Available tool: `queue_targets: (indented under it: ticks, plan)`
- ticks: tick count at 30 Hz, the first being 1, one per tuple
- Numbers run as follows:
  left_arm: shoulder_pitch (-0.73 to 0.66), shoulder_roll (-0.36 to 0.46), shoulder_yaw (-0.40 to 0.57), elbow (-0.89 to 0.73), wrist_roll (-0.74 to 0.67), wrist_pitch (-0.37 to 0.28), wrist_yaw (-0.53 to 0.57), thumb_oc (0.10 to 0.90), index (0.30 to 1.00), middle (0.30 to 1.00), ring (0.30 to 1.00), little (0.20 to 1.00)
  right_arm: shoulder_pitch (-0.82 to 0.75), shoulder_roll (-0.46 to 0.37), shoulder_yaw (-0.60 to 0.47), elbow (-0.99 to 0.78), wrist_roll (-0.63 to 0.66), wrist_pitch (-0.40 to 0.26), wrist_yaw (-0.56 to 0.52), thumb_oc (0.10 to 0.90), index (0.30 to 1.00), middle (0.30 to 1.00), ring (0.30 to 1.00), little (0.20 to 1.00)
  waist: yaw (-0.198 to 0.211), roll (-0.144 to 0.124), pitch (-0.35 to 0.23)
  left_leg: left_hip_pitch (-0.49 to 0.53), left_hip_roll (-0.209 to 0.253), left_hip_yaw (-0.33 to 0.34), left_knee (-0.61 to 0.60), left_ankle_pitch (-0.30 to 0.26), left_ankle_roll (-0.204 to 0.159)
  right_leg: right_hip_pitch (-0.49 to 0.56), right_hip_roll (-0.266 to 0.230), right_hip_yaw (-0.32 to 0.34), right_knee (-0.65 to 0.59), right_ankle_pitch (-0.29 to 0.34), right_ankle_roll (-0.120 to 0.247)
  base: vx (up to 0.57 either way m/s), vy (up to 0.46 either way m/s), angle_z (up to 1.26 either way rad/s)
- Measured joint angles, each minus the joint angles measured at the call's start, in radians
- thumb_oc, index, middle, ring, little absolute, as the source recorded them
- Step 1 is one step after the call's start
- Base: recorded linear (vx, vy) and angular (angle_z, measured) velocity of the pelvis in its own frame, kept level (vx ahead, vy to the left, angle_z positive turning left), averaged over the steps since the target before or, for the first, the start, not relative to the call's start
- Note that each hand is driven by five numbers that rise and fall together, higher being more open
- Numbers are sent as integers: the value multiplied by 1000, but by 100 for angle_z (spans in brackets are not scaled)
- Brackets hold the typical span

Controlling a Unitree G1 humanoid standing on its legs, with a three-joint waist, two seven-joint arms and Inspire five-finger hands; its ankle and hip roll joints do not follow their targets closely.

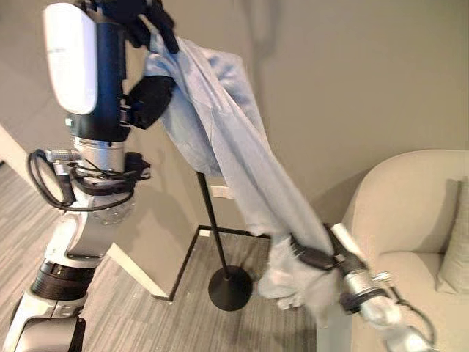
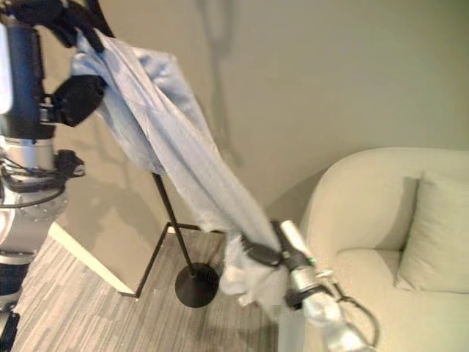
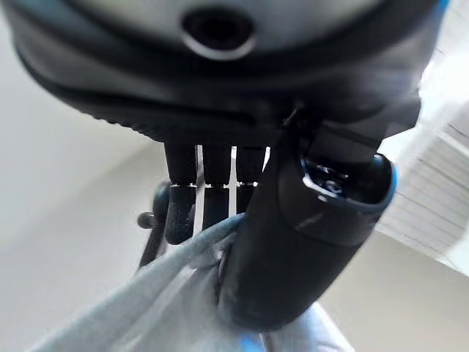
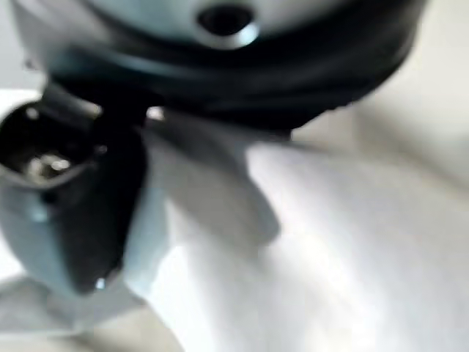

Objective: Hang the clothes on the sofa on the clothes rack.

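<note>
With the left hand [image 1: 150, 22] raised high and its fingers curled round one end of the pale blue garment [image 1: 234, 154], the cloth stretches down to the right hand [image 1: 311, 258], clamped on the lower end beside the sofa [image 1: 410, 213]. That spread looks meant to clear the clothes rack [image 1: 220, 242], whose pole and base stand just beneath the cloth.

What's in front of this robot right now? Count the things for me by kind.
Pale blue cloth garments: 1
Black metal clothes racks with round base: 1
Beige upholstered sofas: 1
Beige cushions: 1
Total: 4
</note>
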Motion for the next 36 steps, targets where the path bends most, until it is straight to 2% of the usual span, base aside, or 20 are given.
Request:
queue_targets:
  ticks: [2,3,6,8,10,13,16,21,23,25,28,31,32,35,36]
  plan:
    - [20,1,31,0,20,4,6,400,300,300,300,300,1,-19,-90,-36,-44,-15,-28,400,300,300,300,300,-4,-8,1,7,-2,17,0,-2,1,-6,0,15,0,4,0,4,8,-33]
    - [23,1,43,0,42,6,9,400,300,300,300,300,-7,-15,-148,-54,-75,-18,-60,400,300,300,300,300,-20,-19,1,11,0,24,0,-4,1,-6,1,26,0,3,0,31,5,-21]
    - [25,7,106,-1,107,4,27,400,300,300,300,300,-16,-65,-202,-113,-152,-26,-78,400,300,300,300,300,-28,-21,2,14,9,49,0,-12,-2,-19,3,50,0,4,0,43,14,-26]
    - [25,32,138,8,160,15,69,400,300,300,300,300,-39,-70,-210,-138,-200,-40,-110,400,300,300,300,300,-30,-26,3,22,12,64,0,-18,-1,-21,5,65,0,9,0,40,16,-25]
    - [24,108,144,17,232,38,98,400,300,300,300,300,-44,-87,-229,-165,-255,-60,-140,400,300,300,300,300,-30,-31,1,23,11,68,0,-19,-1,-23,5,71,0,11,1,21,13,-7]
    - [24,144,150,24,356,79,137,400,300,300,300,300,-63,-110,-245,-185,-349,-61,-188,400,300,300,300,300,-19,-34,1,24,8,71,0,-22,4,-23,1,76,0,11,1,6,4,-1]
    - [22,149,150,51,415,111,141,400,300,300,300,300,-110,-157,-245,-179,-403,-60,-220,400,300,300,300,300,-16,-34,0,24,5,70,0,-23,4,-23,-2,77,0,12,3,0,0,0]
    - [15,148,131,201,435,169,109,400,300,300,300,300,-320,-236,-203,-123,-419,-45,-237,400,300,300,300,300,8,-46,-6,24,3,67,0,-23,4,-21,1,75,0,15,2,0,0,0]
    - [19,148,136,204,434,180,104,400,300,300,300,300,-403,-295,-162,-85,-412,-38,-243,400,300,300,300,300,22,-61,-11,24,3,66,0,-22,4,-22,3,74,0,15,2,0,0,0]
    - [24,159,138,198,434,189,104,400,300,300,300,300,-477,-306,-135,-35,-391,-36,-243,400,300,300,300,300,52,-87,-18,23,5,63,0,-22,4,-19,6,69,0,15,2,13,-13,6]
    - [38,178,142,216,431,198,72,400,300,300,300,300,-624,-317,-9,61,-352,-25,-240,400,300,300,300,300,80,-114,-28,20,3,54,0,-22,4,-17,7,61,0,14,3,12,-16,10]
    - [37,195,130,253,430,206,49,400,300,300,300,300,-775,-322,132,172,-335,-17,-222,400,300,300,300,300,86,-132,-26,13,-3,28,0,-19,1,-8,5,39,0,10,7,9,-4,19]
    - [37,195,130,254,430,206,48,400,300,300,300,300,-778,-322,134,174,-334,-17,-221,400,300,300,300,300,86,-132,-26,13,-3,27,0,-19,1,-8,4,38,0,10,7,0,-4,26]
    - [26,218,85,294,428,220,24,400,300,300,300,300,-906,-325,267,266,-303,-13,-202,400,300,300,300,300,103,-144,-29,9,-6,12,0,-17,-1,-5,1,27,-1,7,10,-5,-2,14]
    - [-18,255,4,370,428,222,12,400,300,300,300,300,-1007,-325,365,335,-277,-8,-188,400,300,300,300,300,106,-144,-29,4,-6,4,0,-12,-1,-4,0,17,-1,6,10,-18,6,17]
